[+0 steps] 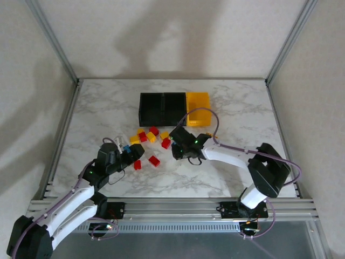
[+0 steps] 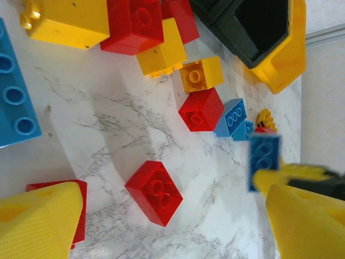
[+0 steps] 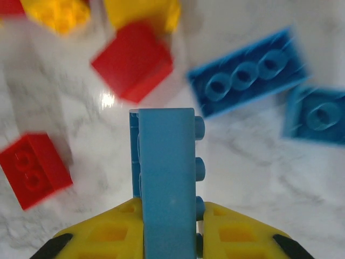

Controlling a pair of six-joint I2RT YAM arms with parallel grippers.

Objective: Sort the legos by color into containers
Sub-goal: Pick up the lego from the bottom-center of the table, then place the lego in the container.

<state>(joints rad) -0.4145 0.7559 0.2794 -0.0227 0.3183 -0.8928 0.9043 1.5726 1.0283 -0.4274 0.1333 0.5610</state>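
Right claw (image 3: 170, 229): clamped on a long blue brick (image 3: 167, 162), gripped near one end with the studs facing frame right. The brick appears to be held clear of the worktop (image 3: 253, 178).

Left claw (image 2: 172, 226): fingers wide apart, low over a red brick (image 2: 154, 191), holding nothing.

Loose legos (image 1: 151, 137) lie scattered at centre frame in the top view, just below the containers (image 1: 161, 122). These are two black bins (image 1: 151, 108) and a yellow bin (image 1: 198, 101) in a row.

Step in hand, as I judge it: carry the blue brick to a black bin. Rise clear of the pile first, keep the brick level, and release low inside the walls so it can't bounce out. The end grip may let it twist.

Worktop is white, marble-patterned and smooth. Pale plain walls (image 1: 161, 38), metal frame posts (image 1: 52, 38), rail (image 1: 172, 204) along the bottom.
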